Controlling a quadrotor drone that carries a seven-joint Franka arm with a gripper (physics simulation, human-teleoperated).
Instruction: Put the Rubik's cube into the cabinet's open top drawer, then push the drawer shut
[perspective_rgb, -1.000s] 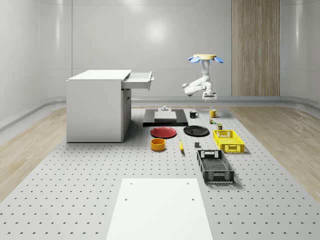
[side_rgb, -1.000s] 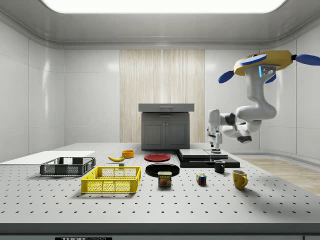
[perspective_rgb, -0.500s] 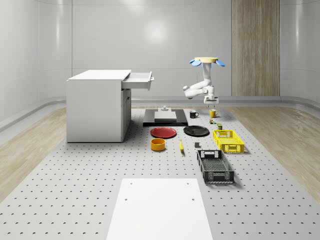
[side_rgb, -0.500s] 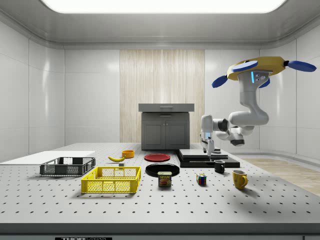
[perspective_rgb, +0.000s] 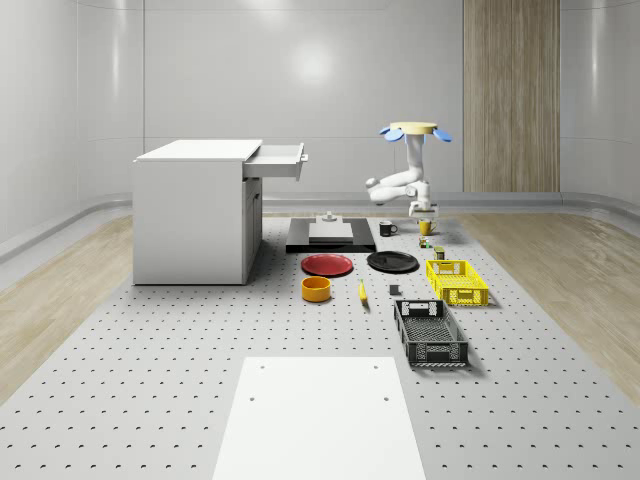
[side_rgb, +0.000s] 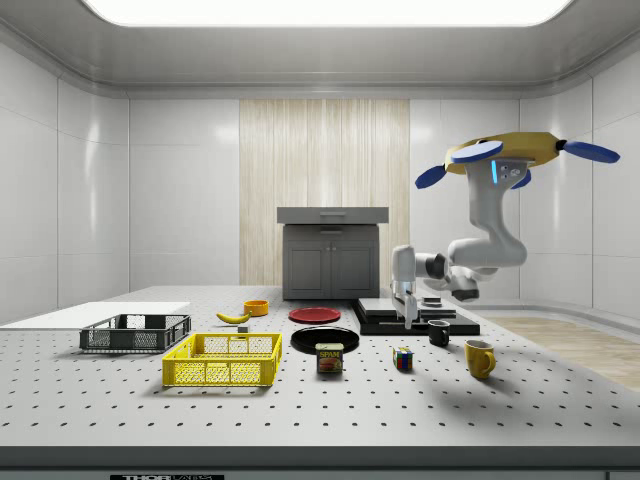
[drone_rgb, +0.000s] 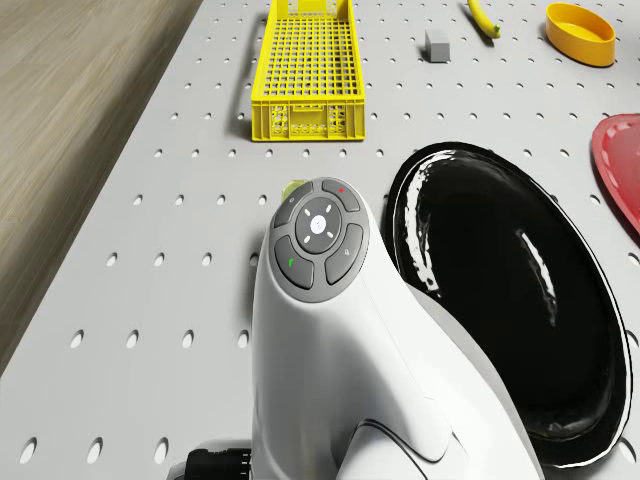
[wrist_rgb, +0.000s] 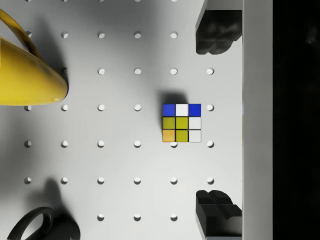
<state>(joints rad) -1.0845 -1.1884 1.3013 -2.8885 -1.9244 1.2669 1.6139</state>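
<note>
The Rubik's cube (wrist_rgb: 181, 123) lies on the perforated table, seen from straight above in the wrist view. My gripper (wrist_rgb: 216, 122) is open, and its two dark fingertips (wrist_rgb: 215, 32) stand well apart with the cube slightly off their line. In the side view the gripper (side_rgb: 408, 318) hangs a short way above the cube (side_rgb: 403, 358). The drone (side_rgb: 505, 160) hovers over the table's mug end. The grey cabinet (perspective_rgb: 195, 215) stands at the whole-scene view's left, its top drawer (perspective_rgb: 275, 160) pulled out.
A yellow mug (wrist_rgb: 25, 70) and a black mug (wrist_rgb: 45, 227) stand close to the cube. A black plate (drone_rgb: 510, 310), red plate (side_rgb: 314, 315) and black platform (perspective_rgb: 330, 235) lie between cube and cabinet.
The drone has come down and shifted toward the side view's left. The arm has carried the gripper lower, nearer the cube. The cube has not moved.
</note>
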